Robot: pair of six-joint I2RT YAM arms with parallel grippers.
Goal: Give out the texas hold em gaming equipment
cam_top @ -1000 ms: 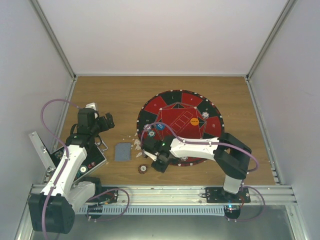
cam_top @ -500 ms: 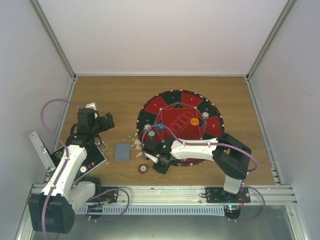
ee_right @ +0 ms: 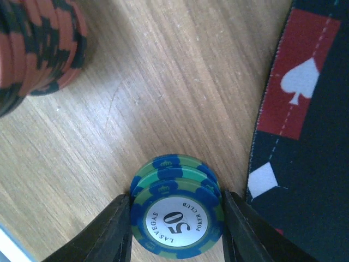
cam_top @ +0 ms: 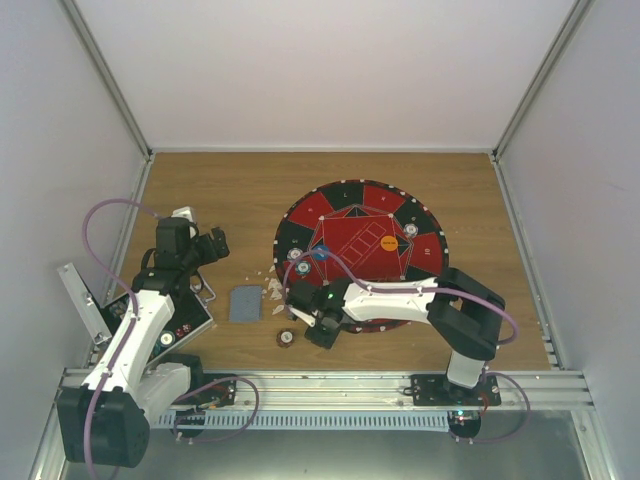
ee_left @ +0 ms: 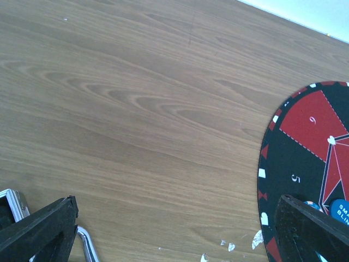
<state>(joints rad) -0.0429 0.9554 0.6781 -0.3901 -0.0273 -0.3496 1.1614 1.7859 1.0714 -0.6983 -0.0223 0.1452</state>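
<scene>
A short stack of teal-and-blue poker chips (ee_right: pixel 175 215), its top one marked 50, sits between the fingers of my right gripper (ee_right: pixel 177 201), which is shut on it over the wood just left of the round mat (ee_right: pixel 305 136). A taller stack of red-and-black chips (ee_right: pixel 38 49) stands on the table nearby, also seen as the red stack (cam_top: pixel 286 338) beside my right gripper (cam_top: pixel 308 325). A grey-blue deck of cards (cam_top: pixel 244 303) lies to the left. My left gripper (cam_top: pixel 215 243) hangs open over bare wood, holding nothing.
The red-and-black mat (cam_top: pixel 350 205) carries an orange disc (cam_top: pixel 389 241), a blue disc (cam_top: pixel 320 253) and a few chips (cam_top: pixel 298 262). A black hinged case (cam_top: pixel 190 318) lies open at the left, its metal handle (ee_left: pixel 87 245) near my left fingers (ee_left: pixel 38 234). White flecks (cam_top: pixel 274 290) dot the wood.
My right gripper has come down a little over the wood near the red stack, still shut on the teal chips. The left arm has not moved.
</scene>
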